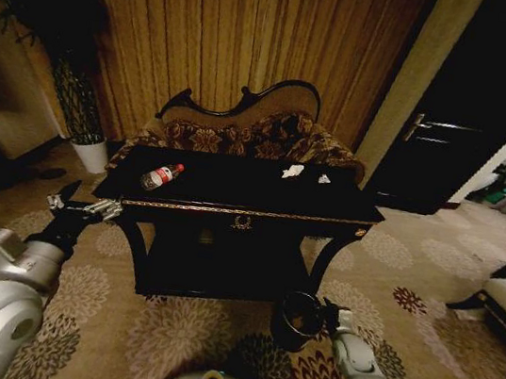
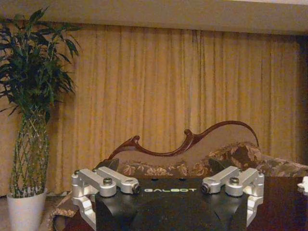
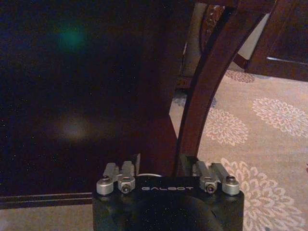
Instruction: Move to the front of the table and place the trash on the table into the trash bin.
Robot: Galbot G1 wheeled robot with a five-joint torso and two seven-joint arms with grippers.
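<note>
Left gripper (image 1: 79, 205) wide open, empty, just off table's (image 1: 327, 201) left front corner; bottle (image 1: 161, 176) lies beyond it on tabletop, paper scraps (image 1: 293, 171) farther right. Right gripper (image 1: 322, 311) releases trash bin (image 1: 295, 320) rim, low before table.

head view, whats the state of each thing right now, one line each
bottle: lying on its side, left part of the table top, red cap on
paper scraps: crumpled, on the table top toward the back
trash bin: upright, being released by the right claw
left claw: open, empty, off the table's left corner
</note>
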